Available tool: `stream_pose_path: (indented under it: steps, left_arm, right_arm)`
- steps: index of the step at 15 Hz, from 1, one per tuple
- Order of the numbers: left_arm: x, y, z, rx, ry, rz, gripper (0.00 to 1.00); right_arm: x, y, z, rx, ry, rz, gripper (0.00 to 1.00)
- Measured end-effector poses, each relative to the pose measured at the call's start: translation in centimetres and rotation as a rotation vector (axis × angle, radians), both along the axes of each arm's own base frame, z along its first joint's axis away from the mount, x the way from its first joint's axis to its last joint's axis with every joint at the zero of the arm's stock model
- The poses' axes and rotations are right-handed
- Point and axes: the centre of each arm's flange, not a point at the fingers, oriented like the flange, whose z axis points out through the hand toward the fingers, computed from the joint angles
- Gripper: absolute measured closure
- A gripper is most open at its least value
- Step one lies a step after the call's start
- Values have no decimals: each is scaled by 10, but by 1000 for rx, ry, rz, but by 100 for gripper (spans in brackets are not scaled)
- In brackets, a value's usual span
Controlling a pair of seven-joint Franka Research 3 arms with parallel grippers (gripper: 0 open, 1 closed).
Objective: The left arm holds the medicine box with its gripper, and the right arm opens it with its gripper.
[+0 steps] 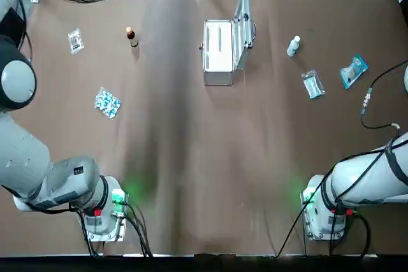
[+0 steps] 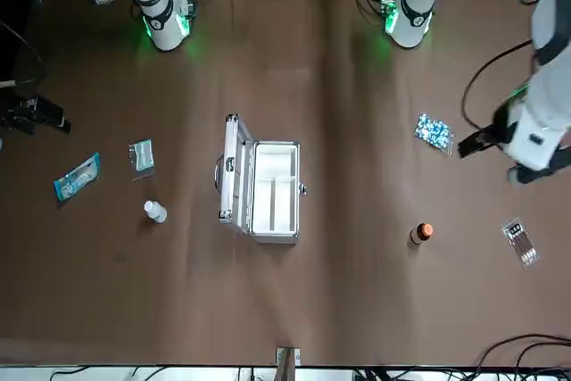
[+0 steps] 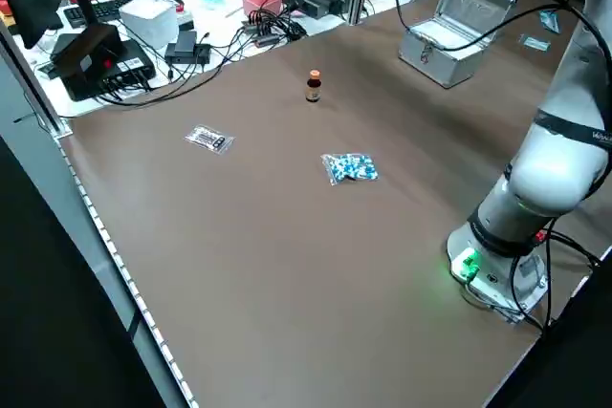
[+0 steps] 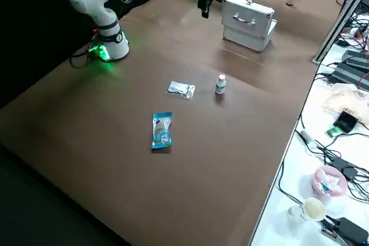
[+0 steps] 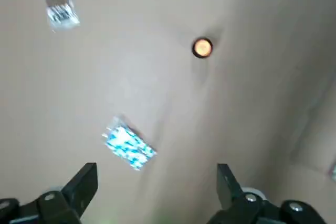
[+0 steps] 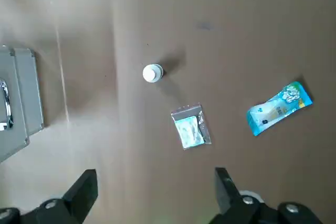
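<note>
While the medicine box (image 1: 218, 48) stands open, left gripper (image 5: 155, 178) and right gripper (image 6: 155, 180) gape; writing seems illegible.

1. Medicine box (image 3: 442, 47): silver case on the brown table (image 3: 287, 255), lid raised.
2. Brown bottle (image 3: 313, 87): upright, orange cap, well apart from the box.
3. Blue blister pack (image 3: 351, 168): lies flat, farther from the box than the bottle.
4. Clear sachet (image 3: 209, 139): farthest from the box.
5. Left arm's base (image 3: 492, 269): green-lit, well apart from the box, towards the camera.

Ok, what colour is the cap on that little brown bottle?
Orange. The cap shows best in the left wrist view, seen from above.
</note>
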Motion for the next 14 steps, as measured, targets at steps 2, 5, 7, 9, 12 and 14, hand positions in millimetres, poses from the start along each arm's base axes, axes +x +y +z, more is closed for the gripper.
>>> stream_pose_path:
  steps: [2,5,7,9,12,14]
  left_arm:
    - [4,3,17,3,-30,-42,0]
    - [6,13,25,4,-39,-79,0]
    - [7,17,27,2,-39,-111,0]
    - [6,14,28,-2,-36,-122,0]
    - [1,-1,27,-2,-6,-142,0]
    - [-2,-18,27,6,9,-160,0]
  right_arm:
    - [0,0,0,0,0,0,1]
    - [0,0,0,0,0,0,1]
    - [0,0,0,0,1,0,1]
    - [0,0,0,0,1,0,1]
    - [0,0,-1,0,2,0,1]
    - [0,0,-2,0,4,0,1]
